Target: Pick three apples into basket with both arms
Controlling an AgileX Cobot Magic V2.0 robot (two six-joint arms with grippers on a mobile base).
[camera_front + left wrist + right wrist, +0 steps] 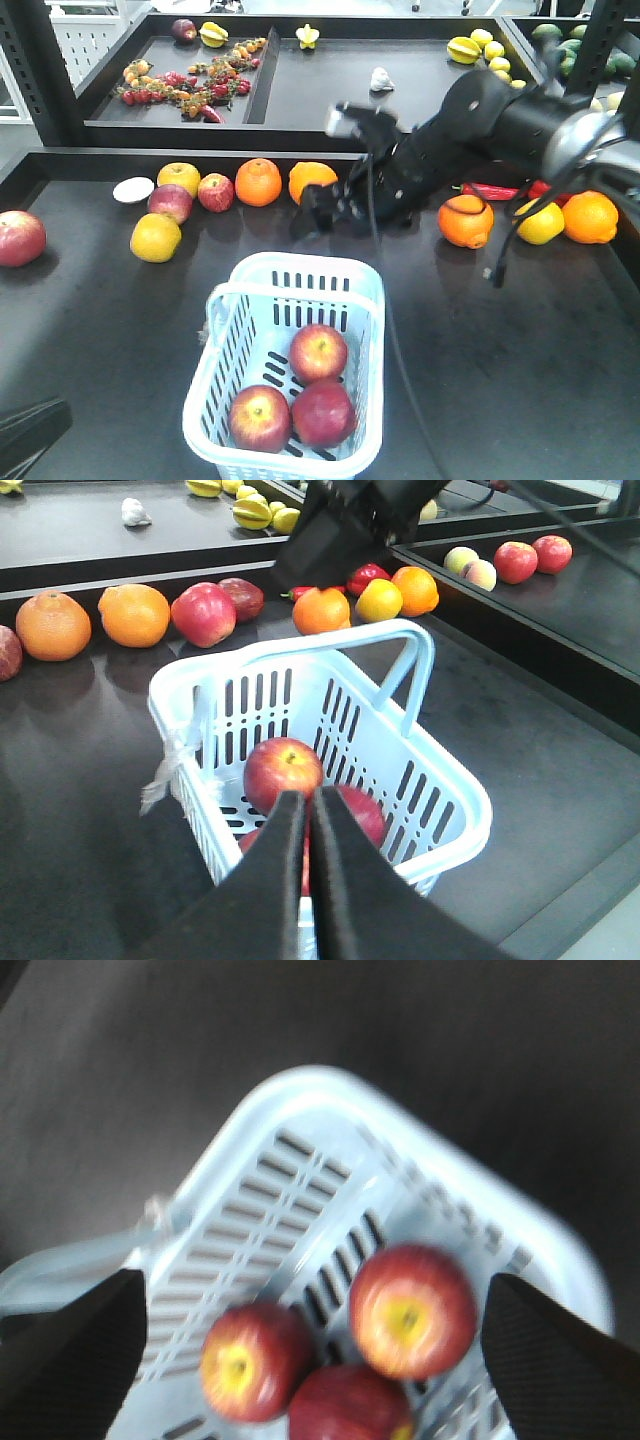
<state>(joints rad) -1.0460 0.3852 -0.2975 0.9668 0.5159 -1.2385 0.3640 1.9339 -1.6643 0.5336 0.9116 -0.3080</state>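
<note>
A: Left to right. Left hand [305, 825]: the two black fingers are pressed together with nothing between them, poised clear to the left of the pale blue-white slotted plastic basket [352, 275], as the left wrist view shows.

B: And the load?

A: Three round dull dark-red apples with yellowish streaks [318, 352] lie on the basket floor, touching one another in a cluster. The basket stands on the dark worktop [520, 350]; its handle is folded over toward the far rim.

B: Right side?

A: Right hand [325, 215]: fingers spread wide and empty, hanging above the far rim of the basket. The right wrist view looks straight down on the apples between the two fingertips; that frame is blurred.

B: Judgement on the step?

A: The count looks complete, so what remains is clearing both arms. Best done by lifting each hand straight up before swinging outward, so no finger catches the rim or handle and drags the basket.

B: Hazards?

A: A row of loose fruit, including a round orange [259, 181], sits just behind the basket. The right arm should rise clear before crossing it.
</note>
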